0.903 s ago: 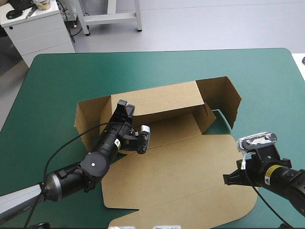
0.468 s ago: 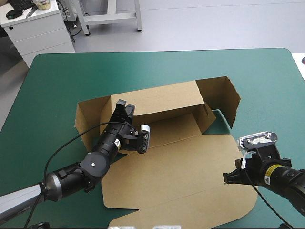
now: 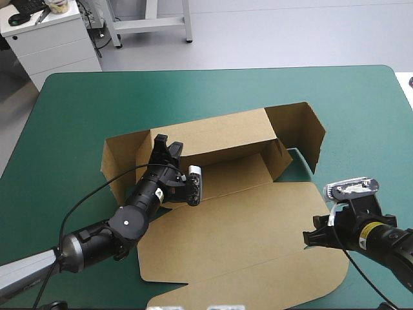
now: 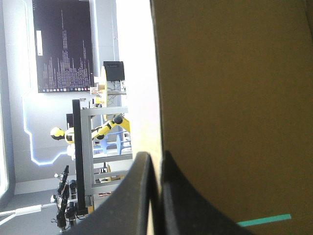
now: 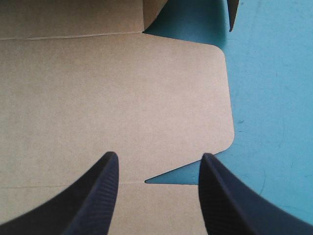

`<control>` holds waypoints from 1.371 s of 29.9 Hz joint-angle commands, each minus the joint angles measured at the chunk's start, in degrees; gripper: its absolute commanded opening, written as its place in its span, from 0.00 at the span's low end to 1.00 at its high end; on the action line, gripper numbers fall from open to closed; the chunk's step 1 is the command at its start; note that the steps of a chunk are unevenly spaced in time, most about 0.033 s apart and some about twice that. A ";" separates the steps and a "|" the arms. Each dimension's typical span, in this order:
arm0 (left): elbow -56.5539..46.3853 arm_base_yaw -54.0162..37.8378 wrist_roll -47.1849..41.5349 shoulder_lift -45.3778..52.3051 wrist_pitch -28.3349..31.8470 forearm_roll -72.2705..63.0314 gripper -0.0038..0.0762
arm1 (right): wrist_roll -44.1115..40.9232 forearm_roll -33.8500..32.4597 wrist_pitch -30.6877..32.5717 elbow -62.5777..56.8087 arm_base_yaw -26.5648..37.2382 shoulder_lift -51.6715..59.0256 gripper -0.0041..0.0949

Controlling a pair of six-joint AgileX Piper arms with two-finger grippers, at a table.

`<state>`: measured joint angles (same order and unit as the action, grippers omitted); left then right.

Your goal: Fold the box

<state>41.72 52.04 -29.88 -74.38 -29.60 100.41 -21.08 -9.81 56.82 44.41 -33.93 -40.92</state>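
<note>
**Far wall pinched; barely any movement since earlier**

Box (image 3: 245, 226) lies under and ahead of both grippers on the teal-green cover (image 3: 77, 116), back walls up, lid flat; left gripper (image 4: 156, 155) pinches the far wall's edge, shifted only slightly, so I judge the tuck still pending; right gripper (image 5: 159, 161) is spread over the lid's corner notch, drifted slightly back; no readable print on the board.

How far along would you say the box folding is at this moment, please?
Done: on the box, the far wall and end flaps stand raised. In hand: the left gripper is shut on the far wall near its left end. Left: the lid lies flat, and the right gripper hovers open near its right edge, holding nothing.
</note>
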 commanded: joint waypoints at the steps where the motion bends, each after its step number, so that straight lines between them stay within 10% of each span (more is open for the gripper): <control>1: 0.54 -0.01 -0.77 0.86 2.18 2.86 0.04 | -0.09 -1.51 -3.05 1.47 0.30 0.08 0.52; 26: 2.66 4.44 -5.60 1.69 -7.86 -2.19 0.04 | -3.06 -0.84 -2.16 1.47 0.30 0.08 0.52; 41: 5.03 15.13 23.51 10.72 -10.65 -35.91 0.04 | -3.70 -0.74 -1.14 1.47 0.30 0.08 0.52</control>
<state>45.22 65.03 -13.37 -65.51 -38.18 72.23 -24.73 -9.74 57.91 44.41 -33.93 -40.92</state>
